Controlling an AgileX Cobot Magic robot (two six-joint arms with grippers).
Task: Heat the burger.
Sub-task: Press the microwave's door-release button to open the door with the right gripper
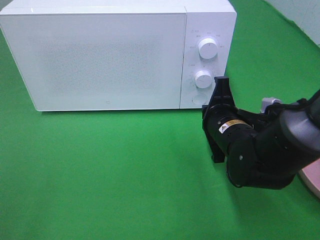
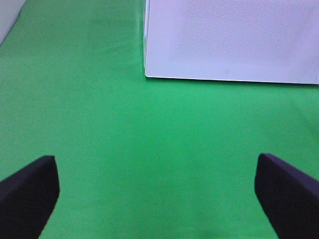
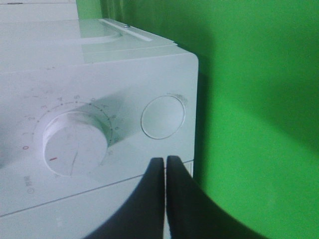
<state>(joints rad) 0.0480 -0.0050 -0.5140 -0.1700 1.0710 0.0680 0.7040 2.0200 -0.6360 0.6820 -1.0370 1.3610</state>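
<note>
The right hand (image 3: pixel 165 160) is closed, close by the round button (image 3: pixel 163 116) on the shut microwave (image 1: pixel 100 55); the burger is seen in no view, so its place cannot be told. If the push is aimed off-centre, the hand could be slid onto the knob (image 3: pixel 75 144) beside it, or the microwave shoved back across the worktop (image 1: pixel 125 175), the open left hand (image 2: pixel 157 172) bracing nothing.
</note>
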